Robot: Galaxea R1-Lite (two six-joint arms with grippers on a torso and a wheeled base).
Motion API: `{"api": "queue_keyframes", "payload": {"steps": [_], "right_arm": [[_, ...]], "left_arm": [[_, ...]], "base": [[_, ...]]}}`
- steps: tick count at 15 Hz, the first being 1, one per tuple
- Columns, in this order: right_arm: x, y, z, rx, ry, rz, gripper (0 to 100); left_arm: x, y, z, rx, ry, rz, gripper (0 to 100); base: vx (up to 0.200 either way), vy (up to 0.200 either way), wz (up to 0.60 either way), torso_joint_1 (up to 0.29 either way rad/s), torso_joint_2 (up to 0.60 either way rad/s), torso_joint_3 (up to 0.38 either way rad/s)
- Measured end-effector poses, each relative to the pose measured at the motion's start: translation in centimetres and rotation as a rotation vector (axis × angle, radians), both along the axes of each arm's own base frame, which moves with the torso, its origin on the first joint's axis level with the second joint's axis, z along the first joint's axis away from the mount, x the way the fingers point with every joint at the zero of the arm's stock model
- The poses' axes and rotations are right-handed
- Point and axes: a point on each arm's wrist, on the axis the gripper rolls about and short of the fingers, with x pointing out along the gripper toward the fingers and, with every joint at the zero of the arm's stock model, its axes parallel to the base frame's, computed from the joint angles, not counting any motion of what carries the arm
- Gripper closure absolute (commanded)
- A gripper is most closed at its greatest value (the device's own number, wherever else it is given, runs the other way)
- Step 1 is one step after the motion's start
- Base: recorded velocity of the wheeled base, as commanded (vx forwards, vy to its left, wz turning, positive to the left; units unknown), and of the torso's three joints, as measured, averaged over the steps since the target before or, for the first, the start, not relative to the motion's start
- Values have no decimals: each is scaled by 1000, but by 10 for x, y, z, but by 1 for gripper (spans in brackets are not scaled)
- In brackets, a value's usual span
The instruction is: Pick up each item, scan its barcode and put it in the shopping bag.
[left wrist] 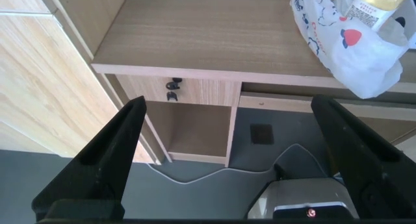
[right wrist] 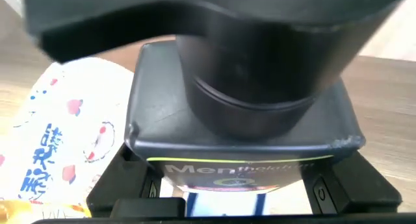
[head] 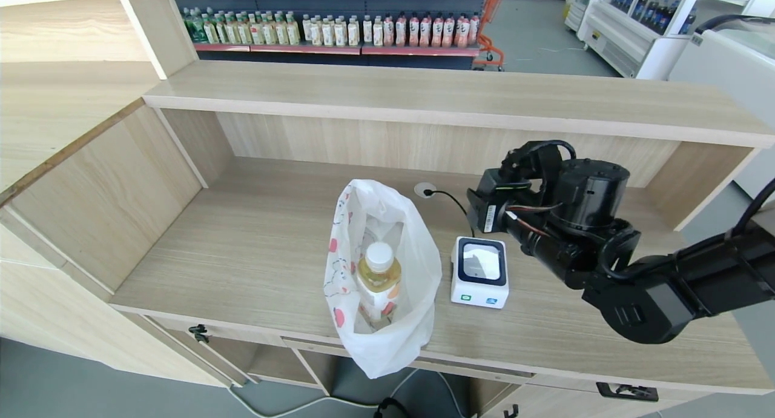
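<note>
A white shopping bag point(head: 387, 333) with red and blue prints stands open at the counter's front edge, also seen as the bag point(left wrist: 344, 42) and the bag point(right wrist: 58, 133). Inside it is a yellow drink bottle point(head: 378, 272) with a white cap. Just to its right sits the white barcode scanner point(head: 479, 271), window facing up. My right gripper point(right wrist: 240, 198) is shut on a dark blocky container point(head: 487, 211) with a round cap point(right wrist: 260, 87), held just above and behind the scanner. My left gripper point(left wrist: 229, 107) hangs open with nothing in it, out in front of and higher than the counter's front left edge.
The wooden counter point(head: 242, 248) has a raised back ledge point(head: 424, 97) and a side wall on the left. A black cable point(head: 451, 199) runs from the scanner to a hole in the counter. Drawers with a key point(left wrist: 172, 87) sit under the front edge.
</note>
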Motion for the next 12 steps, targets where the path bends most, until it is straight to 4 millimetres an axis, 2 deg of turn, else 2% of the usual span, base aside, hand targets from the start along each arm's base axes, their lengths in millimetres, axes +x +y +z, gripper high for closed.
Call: {"api": "queue_keyframes", "payload": {"steps": [5, 8, 9, 12], "right_arm": [[17, 8, -8, 3, -5, 64, 100], [30, 16, -18, 16, -33, 201, 100], [35, 18, -20, 37, -94, 278, 100], [44, 22, -41, 3, -151, 388, 100]], "left_arm": [[0, 0, 0, 0, 0, 2, 0], [0, 0, 0, -1, 0, 1, 0], [0, 0, 0, -1, 0, 2, 0], [0, 0, 0, -1, 0, 1, 0]], "base": [[0, 0, 0, 0, 0, 0], [0, 0, 0, 0, 0, 0], [0, 0, 0, 0, 0, 0], [0, 0, 0, 0, 0, 0]]}}
